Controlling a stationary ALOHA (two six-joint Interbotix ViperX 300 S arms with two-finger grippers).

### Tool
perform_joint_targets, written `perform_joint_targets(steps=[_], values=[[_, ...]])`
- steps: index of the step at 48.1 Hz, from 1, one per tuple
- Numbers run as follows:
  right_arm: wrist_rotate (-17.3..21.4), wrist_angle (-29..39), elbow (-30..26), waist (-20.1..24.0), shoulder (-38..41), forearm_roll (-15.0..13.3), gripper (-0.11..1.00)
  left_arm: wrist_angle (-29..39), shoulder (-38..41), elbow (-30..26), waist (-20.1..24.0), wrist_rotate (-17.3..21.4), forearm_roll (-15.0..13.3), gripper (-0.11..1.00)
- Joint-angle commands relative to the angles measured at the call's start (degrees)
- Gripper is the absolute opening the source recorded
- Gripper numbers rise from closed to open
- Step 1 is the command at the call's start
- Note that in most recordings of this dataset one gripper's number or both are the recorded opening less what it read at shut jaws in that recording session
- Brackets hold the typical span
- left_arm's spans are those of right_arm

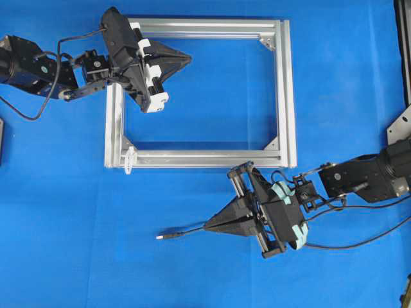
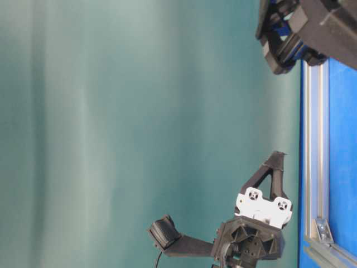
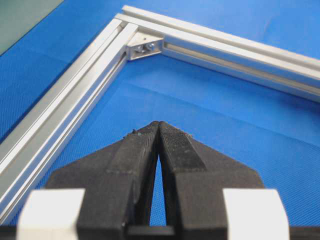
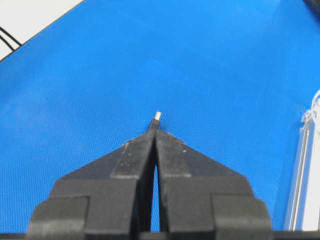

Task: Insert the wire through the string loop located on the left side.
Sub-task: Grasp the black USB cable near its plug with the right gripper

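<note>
- We see the left gripper (image 1: 187, 58) pressed together, empty, over the frame (image 1: 289, 96).
- Right gripper (image 1: 207, 226) pressed together; wire (image 1: 180, 232) at its 9 o'clock.
- Loop (image 1: 129, 160) on the frame's 7 o'clock corner.

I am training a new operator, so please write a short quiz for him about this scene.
1. True or false: the plug of the wire lies inside the aluminium frame.
2. In the overhead view, at which corner of the frame is the string loop? A) upper right B) lower left C) upper left
3. Fill in: the fingers of the left gripper and of the right gripper are both ____.

Key
1. False: it is held above the blue cloth, outside the frame and below it in the overhead view.
2. B
3. shut
</note>
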Motion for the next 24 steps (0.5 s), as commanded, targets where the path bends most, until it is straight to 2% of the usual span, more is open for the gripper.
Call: perform_joint_targets(steps=[1, 12, 24], values=[[0.79, 0.0, -0.18, 0.53, -3.25, 0.09, 0.01, 0.79, -2.55, -0.79, -0.44, 0.0, 0.79, 0.0], [1.05, 2.46, -0.62, 0.53, -3.34, 0.09, -0.02, 1.05, -2.64, -0.7, -0.44, 0.0, 0.88, 0.0], [3.25, 2.72, -0.7, 0.62, -3.25, 0.0, -0.02, 1.05, -2.64, -0.44, -0.44, 0.0, 0.88, 0.0]])
